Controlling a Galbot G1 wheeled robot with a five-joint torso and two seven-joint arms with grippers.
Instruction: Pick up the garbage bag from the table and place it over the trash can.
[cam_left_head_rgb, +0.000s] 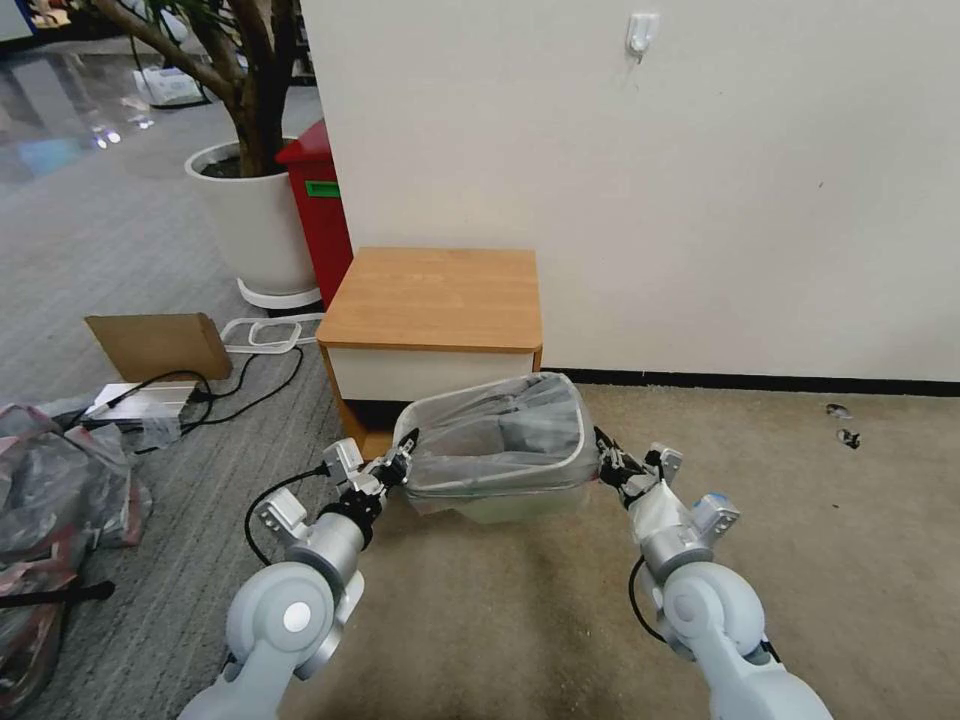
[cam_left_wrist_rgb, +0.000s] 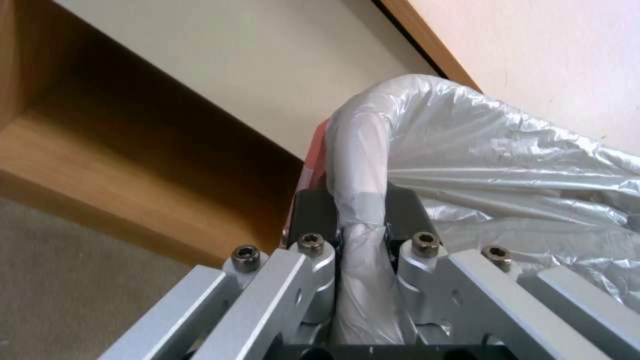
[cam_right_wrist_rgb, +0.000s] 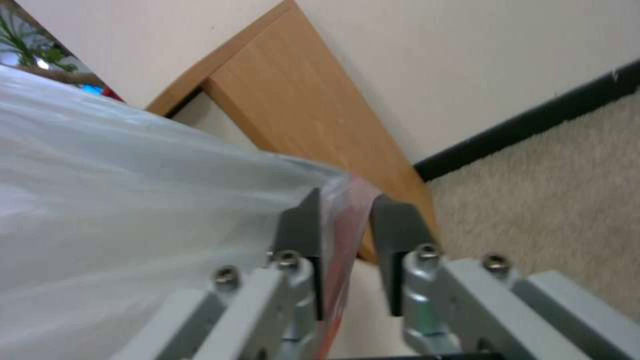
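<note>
Centre frame: your left gripper (cam_left_head_rgb: 401, 464) is clamped on the garbage bag (cam_left_head_rgb: 500, 440) over the trash can (cam_left_head_rgb: 500, 503) rim (right gripper (cam_left_head_rgb: 606, 462): jaws slightly apart, straddling film).

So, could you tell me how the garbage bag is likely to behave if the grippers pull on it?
The garbage bag looks thin and crinkled, so it is probably floppy and very light. It drapes over the trash can rim, so it would likely stretch or slip rather than hold shape. The left gripper bunches it between its fingers; hard pulling might tear it.
</note>
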